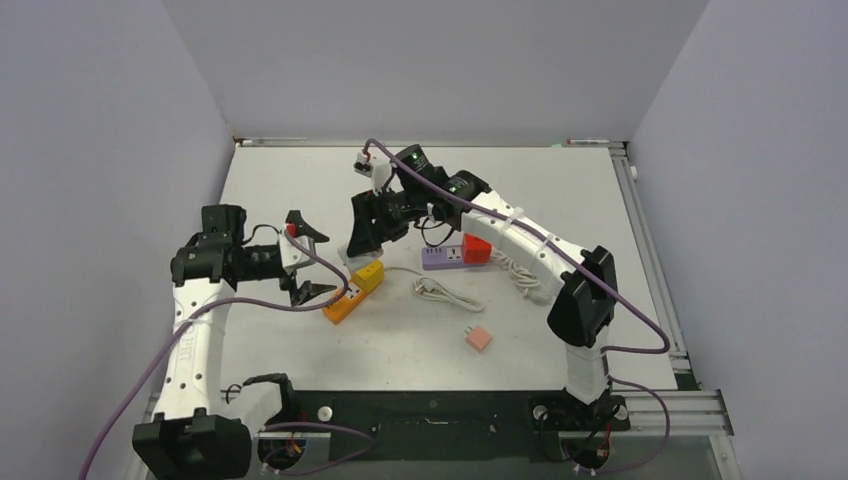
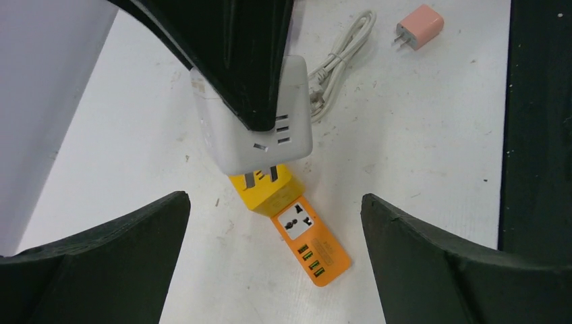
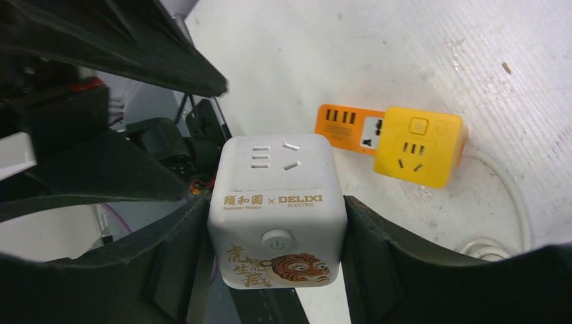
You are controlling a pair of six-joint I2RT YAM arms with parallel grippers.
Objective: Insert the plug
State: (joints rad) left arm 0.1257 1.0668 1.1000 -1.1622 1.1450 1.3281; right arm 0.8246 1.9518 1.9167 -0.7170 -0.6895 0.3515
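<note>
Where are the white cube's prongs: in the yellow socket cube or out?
Out. In the left wrist view the white cube shows bare prongs, not yet sunk into the yellow socket cube.

Left claw [image 1: 329, 264] gapes beside the orange power strip [image 1: 343, 303].

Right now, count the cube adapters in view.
3: white cube held in the right gripper; yellow cube on the orange strip; red cube at the purple strip's end. More may hide behind the arms.
</note>
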